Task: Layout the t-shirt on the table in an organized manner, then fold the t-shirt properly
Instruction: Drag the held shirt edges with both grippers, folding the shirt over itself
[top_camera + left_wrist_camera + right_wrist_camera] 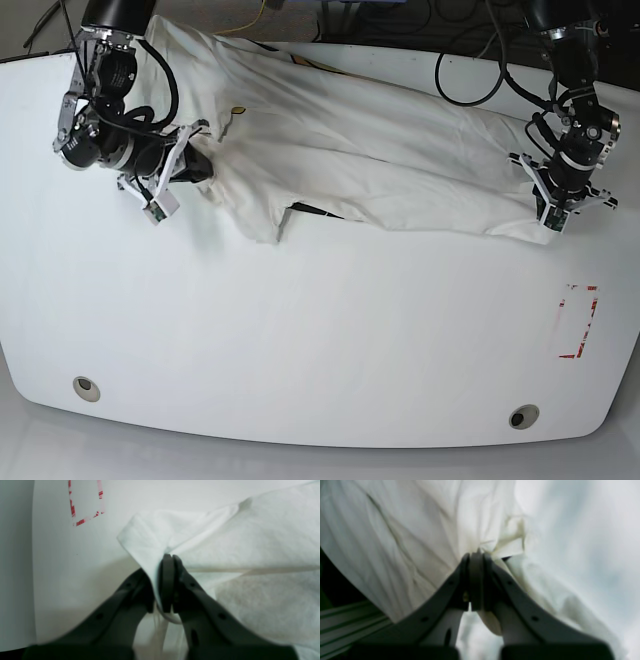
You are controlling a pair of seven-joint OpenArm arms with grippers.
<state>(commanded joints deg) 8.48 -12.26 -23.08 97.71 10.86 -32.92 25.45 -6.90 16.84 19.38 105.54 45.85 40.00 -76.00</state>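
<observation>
Nearest the lens: my left hand (167,580), dark grey plastic fingers pressed together on a folded edge of the large off-white cotton t-shirt (250,542), white cloth pinched between the pads and trailing down behind them

My right hand (476,580), same dark grey build, clamped on a bunched, creased gather of the same garment; cloth fills most of that wrist view, blurred on its right side

T-shirt, base view (350,150): stretched in a long band across the far part of the wide glossy white worktop (330,330), wrinkled, plain side up, one flap hanging toward the middle with a dark slit beside it; whether the print faces down I cannot tell

Right hand, base view (185,165): at the garment's left end, near the far left edge

Left hand, base view (555,205): at the garment's right end, low over the surface

Red tape rectangle (577,322): on the worktop near my left hand, apart from the cloth

Two round metal grommet holes (86,387), second one (519,416): along the near edge, well apart from the t-shirt
</observation>
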